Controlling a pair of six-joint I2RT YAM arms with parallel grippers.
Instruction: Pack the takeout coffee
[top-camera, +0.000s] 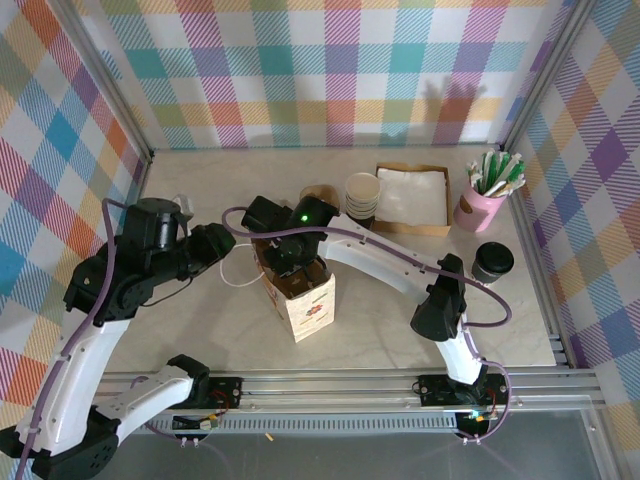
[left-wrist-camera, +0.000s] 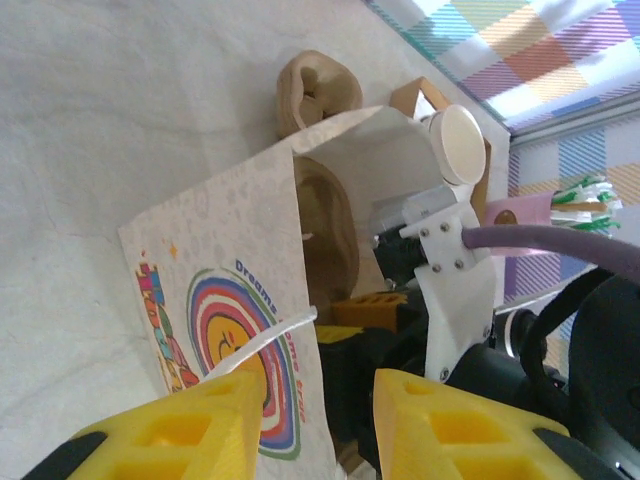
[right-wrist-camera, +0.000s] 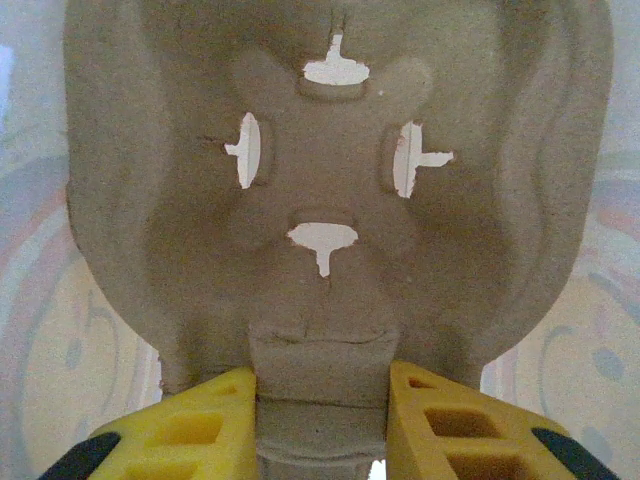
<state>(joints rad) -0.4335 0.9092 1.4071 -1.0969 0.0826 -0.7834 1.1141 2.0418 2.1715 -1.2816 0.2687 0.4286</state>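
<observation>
Right wrist: pulp carrier (right-wrist-camera: 320, 200) inside bag (right-wrist-camera: 615, 330)

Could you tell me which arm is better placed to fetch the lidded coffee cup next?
Probably the right. The takeout coffee stands on that arm's side, while the left gripper hovers open near the paper bag. The right gripper must first let go of the cup carrier.

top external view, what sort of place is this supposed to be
Most likely a mock takeout coffee counter inside a robot test cell: a stack of white-rimmed paper cups, a dark grey paper cup with a black plastic lid, and a printed white paper bag holding a brown moulded-pulp cup carrier.
</observation>
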